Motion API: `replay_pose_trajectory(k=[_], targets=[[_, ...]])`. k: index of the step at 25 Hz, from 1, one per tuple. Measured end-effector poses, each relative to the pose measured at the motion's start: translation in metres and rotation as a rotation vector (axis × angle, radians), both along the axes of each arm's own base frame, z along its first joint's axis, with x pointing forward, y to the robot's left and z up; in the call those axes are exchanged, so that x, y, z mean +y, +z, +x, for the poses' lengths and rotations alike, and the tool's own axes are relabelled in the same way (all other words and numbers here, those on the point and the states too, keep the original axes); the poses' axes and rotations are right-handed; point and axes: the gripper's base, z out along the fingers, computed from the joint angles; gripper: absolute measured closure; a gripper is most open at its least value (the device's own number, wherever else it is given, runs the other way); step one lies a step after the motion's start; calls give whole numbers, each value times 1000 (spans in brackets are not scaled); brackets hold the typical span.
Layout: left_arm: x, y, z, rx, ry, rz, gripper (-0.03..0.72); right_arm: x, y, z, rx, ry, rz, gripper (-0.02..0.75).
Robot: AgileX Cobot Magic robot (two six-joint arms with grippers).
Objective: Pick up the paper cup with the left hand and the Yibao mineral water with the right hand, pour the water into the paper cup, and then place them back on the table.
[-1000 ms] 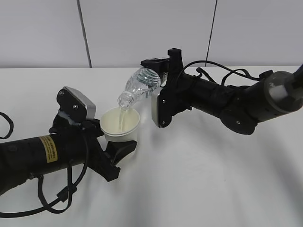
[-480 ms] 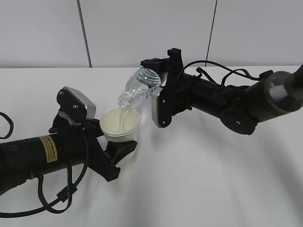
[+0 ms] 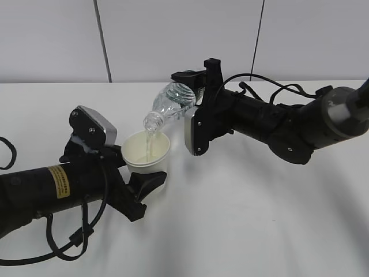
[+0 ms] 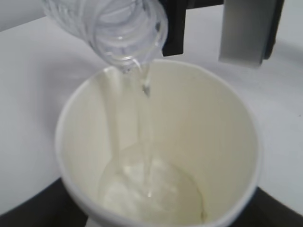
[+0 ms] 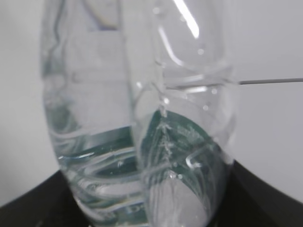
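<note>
Nothing moved: Yibao mineral water (image 3: 170, 105) (tilted) streams into paper cup (image 3: 146, 151).

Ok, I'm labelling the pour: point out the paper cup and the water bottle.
paper cup (image 3: 154, 164), exterior view, front of its outer wall.
water bottle (image 3: 170, 105), exterior view, clear ribbed body.

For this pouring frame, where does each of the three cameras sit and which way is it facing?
Exterior: slanted down from in front; shows both arms, left hand holding the paper cup, right hand tilting the Yibao mineral water over the table.
Left wrist: just above the cup, looking into it; dark hand parts at bottom corners.
Right wrist: pressed against the bottle; dark hand parts at the bottom edge.
Shared: exterior and left wrist both show the stream entering the cup.
</note>
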Motion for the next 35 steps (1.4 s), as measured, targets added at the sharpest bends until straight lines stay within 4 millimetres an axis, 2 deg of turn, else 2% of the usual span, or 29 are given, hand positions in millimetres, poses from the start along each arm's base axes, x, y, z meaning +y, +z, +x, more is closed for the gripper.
replay_pose_trajectory(k=[35], targets=[[0,0,0,0,0,1,247,0,0,0,-26,2,-26,265]])
